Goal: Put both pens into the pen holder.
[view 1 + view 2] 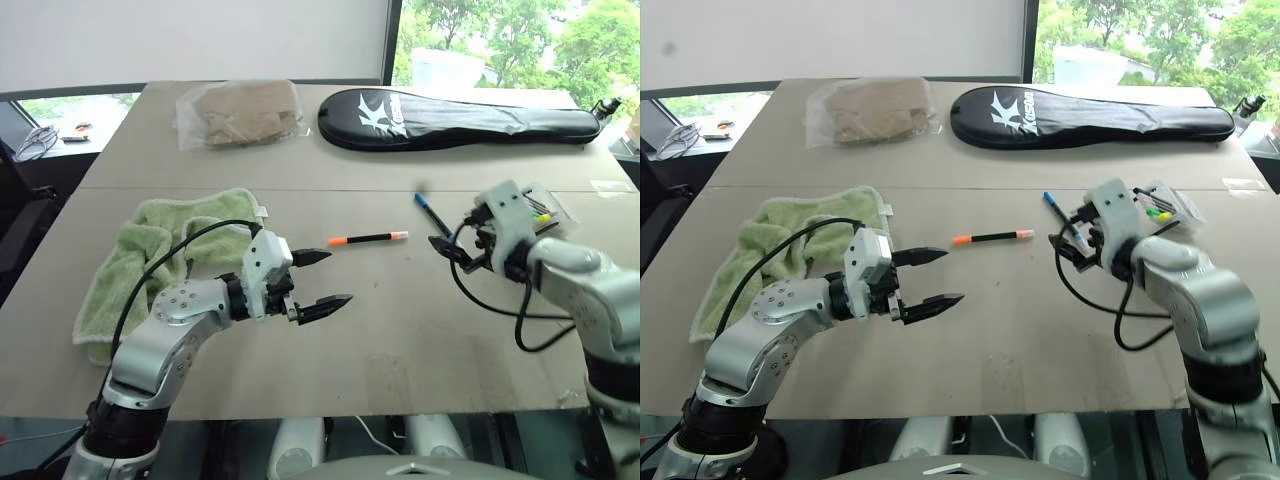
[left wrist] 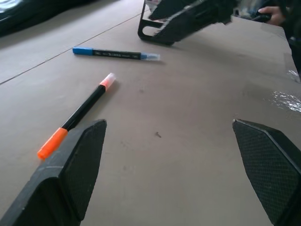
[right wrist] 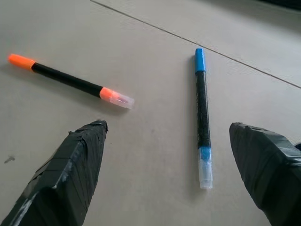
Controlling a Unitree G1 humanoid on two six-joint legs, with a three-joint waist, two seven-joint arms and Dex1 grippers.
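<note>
Both tools stand with fingers apart and empty above the bench (image 1: 400,330). The orange pen (image 1: 367,239) lies flat at mid-bench, at about 1 o'clock from the left tool (image 1: 322,279). The blue pen (image 1: 431,213) lies at 10 o'clock from the right tool (image 1: 462,250). The holder (image 1: 1168,208) sits just beyond the right tool, at about 2 o'clock from it.

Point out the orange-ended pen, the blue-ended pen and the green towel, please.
orange-ended pen (image 1: 368,239), left eye view, middle of its black barrel.
blue-ended pen (image 3: 202,110), right wrist view, middle of its black barrel.
green towel (image 1: 150,240), left eye view, folded middle.
</note>
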